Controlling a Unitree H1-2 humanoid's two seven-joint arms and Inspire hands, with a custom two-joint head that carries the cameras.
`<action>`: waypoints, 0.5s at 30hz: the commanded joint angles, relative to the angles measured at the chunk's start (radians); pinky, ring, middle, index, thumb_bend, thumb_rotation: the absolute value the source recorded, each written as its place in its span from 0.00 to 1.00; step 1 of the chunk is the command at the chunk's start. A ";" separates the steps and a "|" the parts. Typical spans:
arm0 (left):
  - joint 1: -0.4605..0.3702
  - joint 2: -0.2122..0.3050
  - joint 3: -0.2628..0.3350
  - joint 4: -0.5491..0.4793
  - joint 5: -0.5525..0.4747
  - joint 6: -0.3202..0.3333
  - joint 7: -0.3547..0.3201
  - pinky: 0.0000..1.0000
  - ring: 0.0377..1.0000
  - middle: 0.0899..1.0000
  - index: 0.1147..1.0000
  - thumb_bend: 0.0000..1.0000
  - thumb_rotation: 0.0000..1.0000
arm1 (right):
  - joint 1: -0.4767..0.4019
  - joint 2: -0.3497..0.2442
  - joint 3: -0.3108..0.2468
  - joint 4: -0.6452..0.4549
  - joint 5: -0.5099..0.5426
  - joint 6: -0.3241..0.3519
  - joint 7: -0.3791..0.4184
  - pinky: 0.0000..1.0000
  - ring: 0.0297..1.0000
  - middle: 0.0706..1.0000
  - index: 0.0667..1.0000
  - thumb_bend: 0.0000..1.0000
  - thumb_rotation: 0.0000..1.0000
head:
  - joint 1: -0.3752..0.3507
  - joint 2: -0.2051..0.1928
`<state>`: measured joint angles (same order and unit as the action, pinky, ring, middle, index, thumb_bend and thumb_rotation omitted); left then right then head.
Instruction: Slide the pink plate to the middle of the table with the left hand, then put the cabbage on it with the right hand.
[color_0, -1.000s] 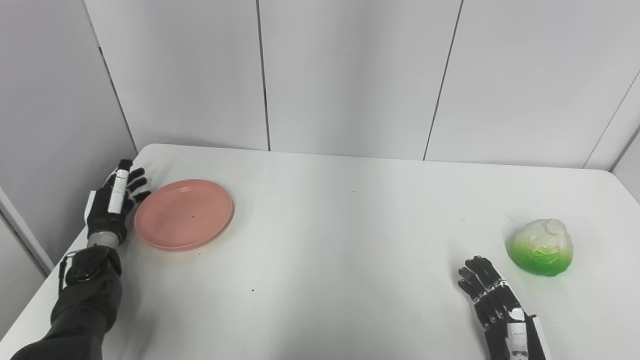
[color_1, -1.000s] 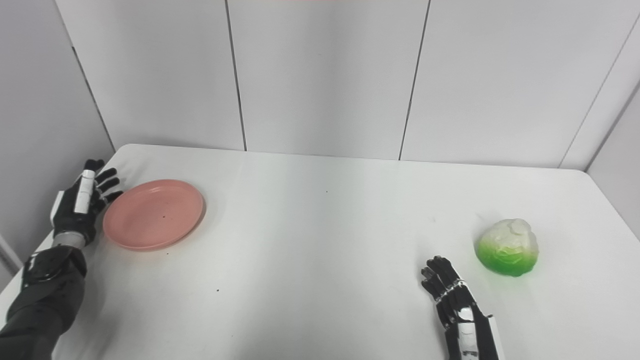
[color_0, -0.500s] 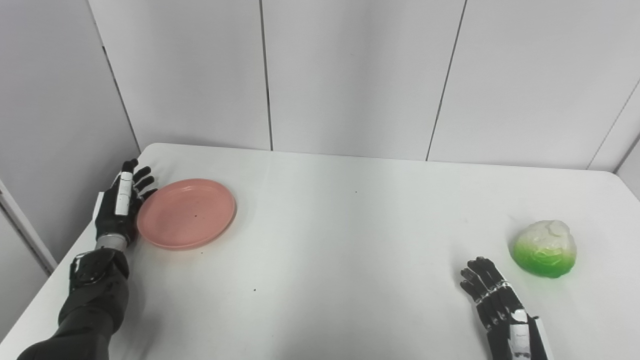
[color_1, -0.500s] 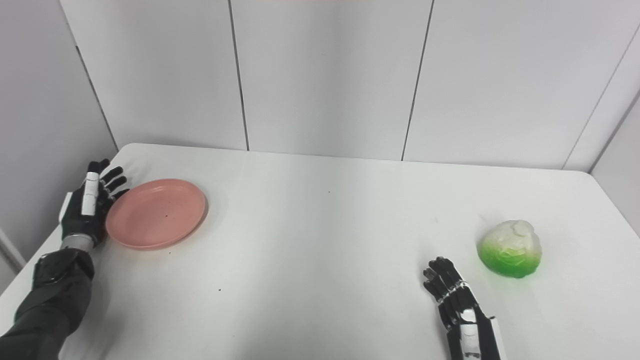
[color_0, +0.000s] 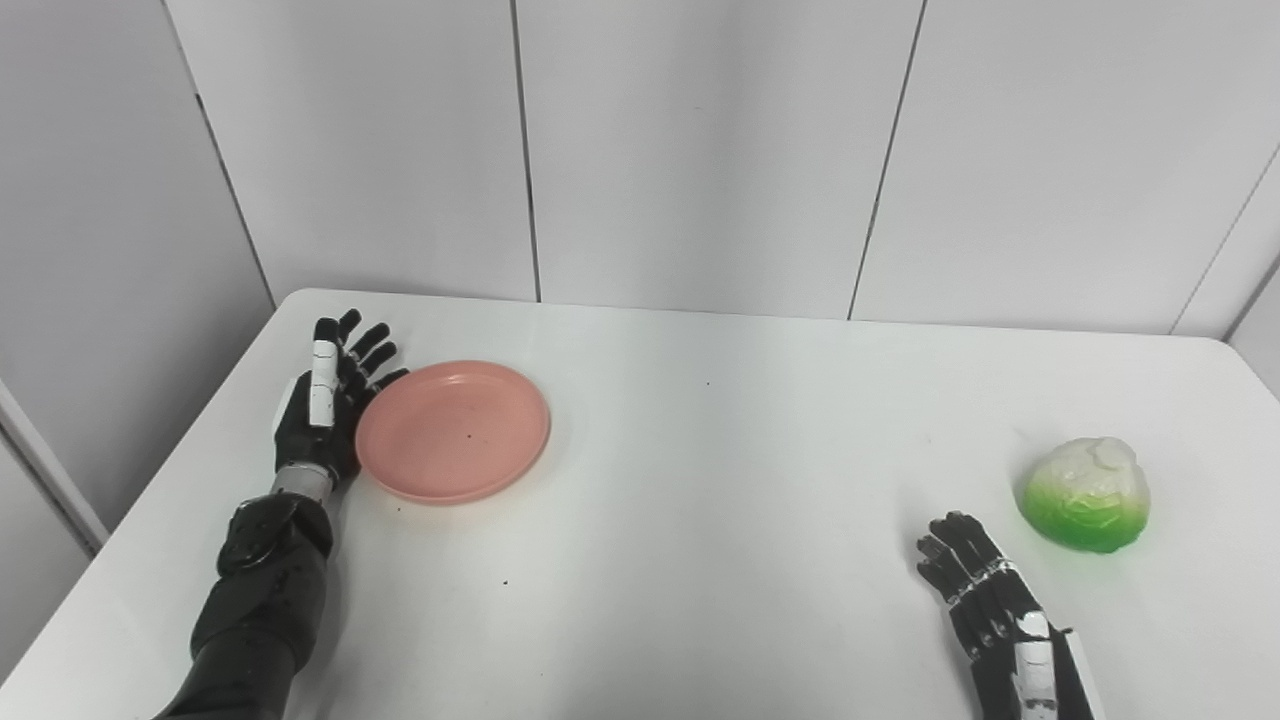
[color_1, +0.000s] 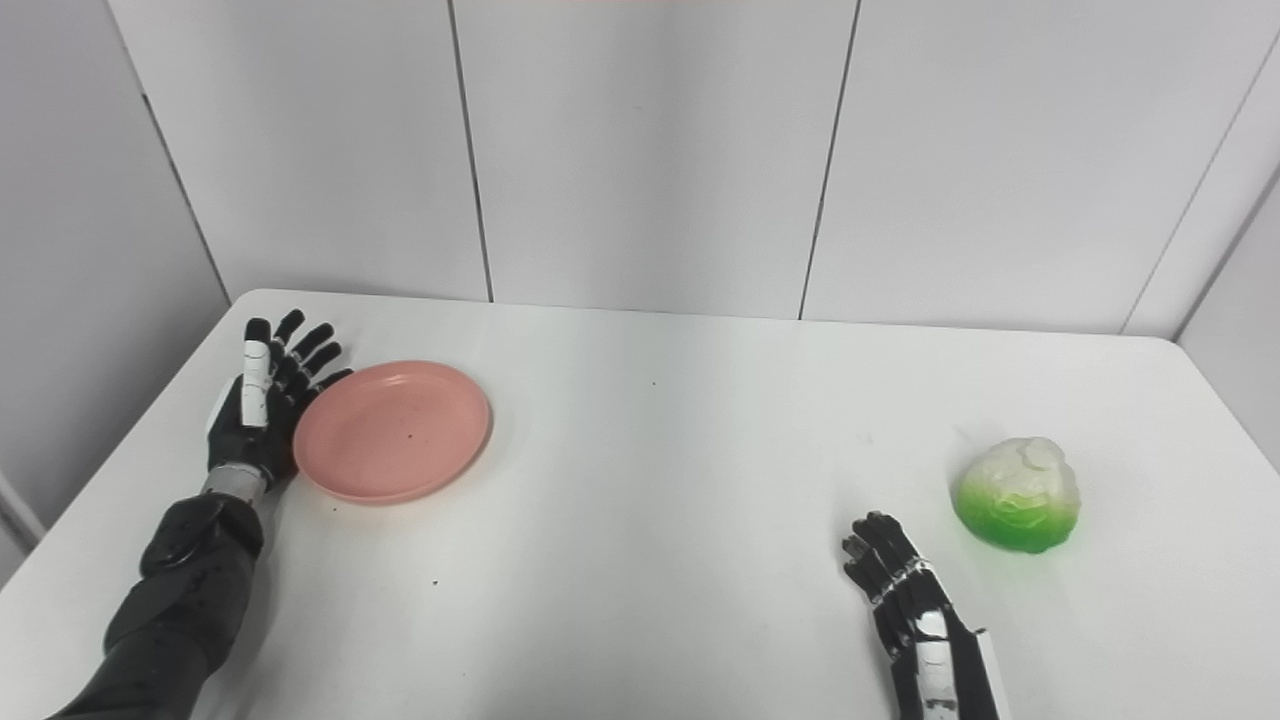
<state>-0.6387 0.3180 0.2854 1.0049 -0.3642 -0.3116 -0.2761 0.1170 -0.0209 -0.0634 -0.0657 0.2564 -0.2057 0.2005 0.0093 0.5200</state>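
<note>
right hand: the black robot right hand (color_0: 995, 610) lies nearest the camera, on its side just above the flat white table (color_0: 700, 500), fingers loosely spread and holding nothing; by my reading it waits there because its turn comes only once the plate is placed.
cabbage: the green-and-white glossy toy cabbage (color_0: 1085, 494) sits just beyond and outward of the right hand's fingertips, near but apart from them, so a short reach should meet it.
left hand: the black left hand with a white strip along its back (color_0: 322, 410) stands on edge, fingers spread and extended away from the robot, gripping nothing; it presses its inner side to the plate, a pose that suits pushing sideways rather than lifting.
plate: the shallow round pink plastic plate (color_0: 455, 430) lies flat, its rim touching the left hand on the hand's inner side; it is left of the table's middle, so i judge the slide unfinished.
views: the left eye view shows more table outside the left hand and sets the cabbage closer to its right edge. neither shows the palm-to-rim contact plainly.
</note>
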 joint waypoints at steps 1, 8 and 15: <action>-0.010 0.001 -0.020 -0.025 0.018 0.004 -0.030 0.71 0.88 0.86 0.92 1.00 0.88 | 0.053 -0.009 0.003 -0.003 -0.013 0.049 -0.018 0.89 0.85 0.86 0.83 0.90 0.92 | -0.003 0.002; -0.003 -0.028 -0.079 -0.056 0.049 0.014 -0.033 0.67 0.86 0.85 0.91 1.00 0.86 | 0.054 0.000 0.013 -0.013 -0.014 0.059 -0.028 0.89 0.85 0.85 0.83 0.89 0.91 | -0.013 0.005; -0.008 -0.063 -0.115 -0.054 0.069 0.021 -0.023 0.74 0.88 0.87 0.94 1.00 0.88 | 0.055 0.012 0.026 -0.026 -0.034 0.071 -0.046 0.88 0.85 0.85 0.83 0.90 0.91 | -0.049 0.014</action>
<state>-0.6311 0.2645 0.1802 0.9547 -0.3105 -0.2985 -0.2966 0.1194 -0.0154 -0.0490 -0.0898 0.2313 -0.1677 0.1607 -0.0399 0.5338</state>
